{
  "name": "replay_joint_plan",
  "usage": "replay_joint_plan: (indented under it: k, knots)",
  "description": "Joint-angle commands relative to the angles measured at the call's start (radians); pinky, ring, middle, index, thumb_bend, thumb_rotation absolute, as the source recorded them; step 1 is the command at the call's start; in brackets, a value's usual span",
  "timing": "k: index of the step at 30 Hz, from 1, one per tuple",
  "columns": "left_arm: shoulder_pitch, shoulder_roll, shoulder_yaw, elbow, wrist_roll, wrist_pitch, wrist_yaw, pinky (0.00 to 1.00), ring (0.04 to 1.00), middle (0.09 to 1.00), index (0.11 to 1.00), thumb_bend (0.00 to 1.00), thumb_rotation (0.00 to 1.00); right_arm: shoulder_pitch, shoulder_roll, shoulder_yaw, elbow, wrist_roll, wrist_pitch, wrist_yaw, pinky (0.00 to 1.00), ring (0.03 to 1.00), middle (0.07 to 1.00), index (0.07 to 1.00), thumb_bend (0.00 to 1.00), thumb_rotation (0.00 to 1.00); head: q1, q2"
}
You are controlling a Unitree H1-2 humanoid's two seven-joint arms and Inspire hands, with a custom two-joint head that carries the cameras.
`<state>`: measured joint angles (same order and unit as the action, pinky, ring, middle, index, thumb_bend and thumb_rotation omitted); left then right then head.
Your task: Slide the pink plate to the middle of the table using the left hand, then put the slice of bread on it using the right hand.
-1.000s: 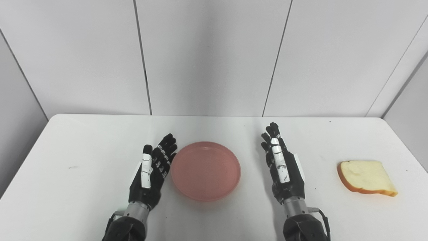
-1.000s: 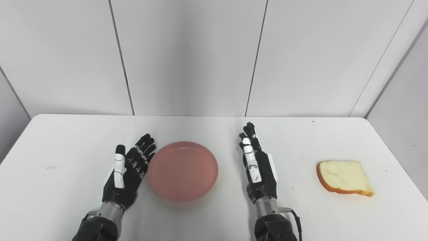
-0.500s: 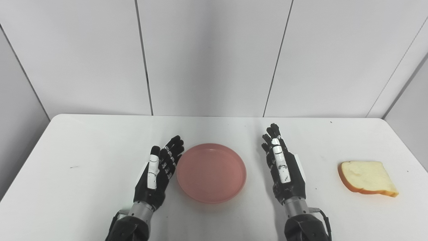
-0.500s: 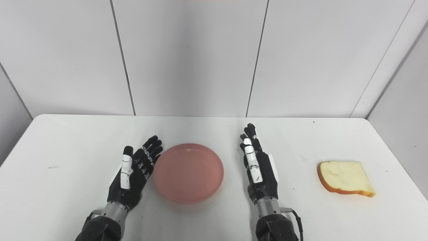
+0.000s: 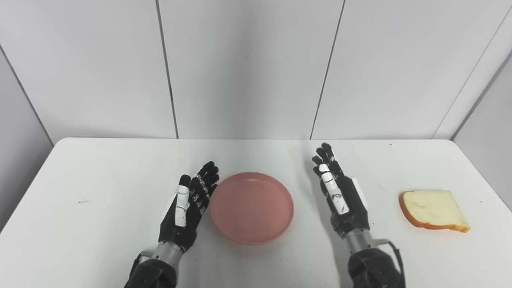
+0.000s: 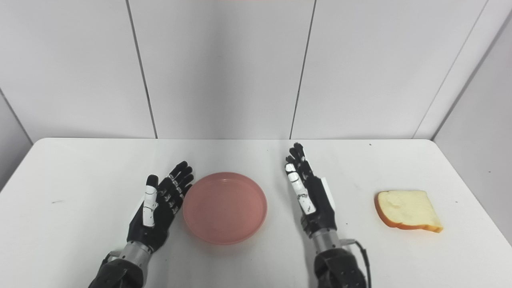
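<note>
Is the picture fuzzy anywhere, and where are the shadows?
Left eye view: sharp all over; the pink plate and the bread have crisp edges, with soft grey shadows on the table along their near edges. Right eye view: equally sharp, even light, no glare; the left hand and right hand cast only faint shadows.

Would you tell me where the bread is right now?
The bread lies flat on the table's right side, apart from the open right hand and the plate.
</note>
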<state>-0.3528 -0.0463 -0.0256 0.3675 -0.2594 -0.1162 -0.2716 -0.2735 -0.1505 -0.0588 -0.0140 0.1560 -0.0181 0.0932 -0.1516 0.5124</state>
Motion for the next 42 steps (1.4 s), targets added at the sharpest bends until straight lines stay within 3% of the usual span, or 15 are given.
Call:
replay_joint_plan:
  k: [1,5,7,9,12,15,18,23,25,28,31,38,42]
  knots:
    - [0.036,-0.009,0.004,0.059,-0.001,-0.013,-0.004,0.96,0.956,0.933,0.859,0.78,1.0,-0.046,-0.055,-0.018,-0.063,0.008,-0.012,0.033,0.96,0.939,0.936,0.95,0.71,0.66,-0.013,-0.005]
    - [0.033,-0.011,0.013,0.052,-0.01,0.003,-0.002,0.98,0.966,0.946,0.867,0.77,1.0,-0.056,-0.132,-0.031,-0.107,0.026,0.002,0.072,0.91,0.92,0.919,0.939,0.7,0.57,-0.04,-0.016]
    - [0.031,-0.01,0.017,0.061,-0.014,-0.003,-0.008,0.98,0.969,0.949,0.867,0.77,1.0,-0.058,-0.207,-0.024,-0.138,-0.037,-0.011,0.097,0.89,0.916,0.916,0.938,0.68,0.57,-0.065,-0.025]
    - [0.026,-0.008,0.019,0.078,-0.013,-0.017,-0.013,0.98,0.967,0.948,0.864,0.77,1.0,-0.06,-0.273,-0.015,-0.159,-0.107,-0.018,0.118,0.83,0.899,0.916,0.933,0.73,0.6,-0.077,-0.026]
    - [0.024,-0.001,0.015,0.095,-0.004,-0.035,-0.02,0.96,0.958,0.945,0.865,0.77,1.0,-0.058,-0.394,-0.001,-0.196,-0.128,0.033,0.203,0.8,0.884,0.898,0.895,0.8,0.64,-0.101,-0.03]
    - [0.025,0.006,0.01,0.099,0.0,-0.04,-0.025,0.96,0.951,0.945,0.872,0.78,1.0,-0.05,-0.489,-0.003,-0.223,-0.141,0.088,0.26,0.74,0.873,0.894,0.881,0.85,0.56,-0.133,-0.033]
    - [0.023,0.005,0.016,0.099,-0.008,-0.04,-0.024,0.96,0.948,0.939,0.863,0.78,0.99,-0.039,-0.56,-0.008,-0.253,-0.192,0.138,0.278,0.8,0.905,0.91,0.889,0.9,0.48,-0.151,-0.035]
    - [0.011,0.001,0.024,0.1,-0.012,-0.033,-0.019,0.96,0.953,0.947,0.867,0.78,0.99,-0.015,-0.644,-0.041,-0.271,-0.259,0.216,0.293,0.82,0.929,0.913,0.868,0.95,0.38,-0.172,-0.043]
    - [0.01,-0.004,0.03,0.091,-0.017,-0.03,-0.013,0.97,0.96,0.956,0.882,0.78,0.99,-0.003,-0.68,-0.058,-0.255,-0.274,0.246,0.303,0.88,0.95,0.926,0.874,0.99,0.37,-0.177,-0.044]
    - [0.009,-0.01,0.037,0.083,-0.018,-0.032,-0.007,0.99,0.96,0.954,0.884,0.78,0.99,0.007,-0.711,-0.074,-0.23,-0.271,0.259,0.318,0.95,0.975,0.942,0.88,0.99,0.33,-0.181,-0.047]
    - [0.006,-0.01,0.039,0.075,-0.001,-0.032,0.008,0.97,0.957,0.945,0.869,0.76,1.0,0.016,-0.758,-0.074,-0.183,-0.283,0.253,0.344,0.95,0.997,0.976,0.901,0.98,0.28,-0.208,-0.055]
    - [0.005,0.001,0.058,0.071,-0.008,-0.029,0.022,0.94,0.936,0.927,0.841,0.77,0.98,0.016,-0.815,-0.046,-0.113,-0.375,0.28,0.358,0.89,0.981,0.983,0.934,0.99,0.2,-0.269,-0.061]
    - [-0.009,0.02,0.07,0.106,-0.017,-0.051,0.004,0.91,0.914,0.914,0.823,0.76,0.98,-0.006,-0.864,0.028,-0.085,-0.493,0.329,0.39,0.87,0.984,0.998,0.978,1.0,0.19,-0.29,-0.063]
